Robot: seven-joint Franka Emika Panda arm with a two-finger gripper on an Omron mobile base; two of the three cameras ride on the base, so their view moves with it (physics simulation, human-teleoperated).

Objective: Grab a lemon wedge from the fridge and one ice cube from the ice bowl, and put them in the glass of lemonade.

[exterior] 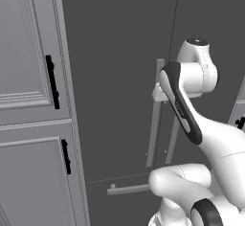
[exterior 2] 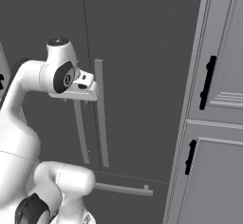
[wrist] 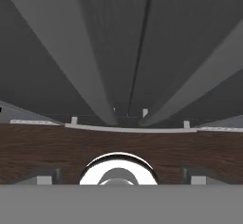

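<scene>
- The gripper (exterior 2: 90,91) sits at the end of the white arm, right at the two long pale bar handles on the closed doors of the fridge (exterior: 119,52). Its jaws stand wide apart and hold nothing.
- In the hand view the two small grey finger tips (wrist: 43,179) sit far apart at the bottom corners, with nothing between them.
- From the right base view the hand lies just in front of the upper part of the left door handle (exterior 2: 79,133). Whether a finger touches the bar cannot be told.
- The right door handle (exterior 2: 101,118) runs upright just beside the hand, on its far side.
- In the left base view the same hand shows as a pale block (exterior: 159,94) against the upper part of the handle pair, partly hidden by the dark-jointed forearm.
- The fridge is dark grey, both doors shut, with a thin seam between them. Its two upright handles stand close either side of that seam.
- Below the doors a horizontal pale bar (exterior 2: 124,189) marks the bottom drawer, which is also closed.
- The hand view looks down along the doors: both handles converge toward the drawer bar (wrist: 130,129), with a dark wood-grain floor (wrist: 47,147) beyond it.
- Lighter grey panelled cabinets (exterior: 28,124) with short black handles flank the fridge on both sides.
</scene>
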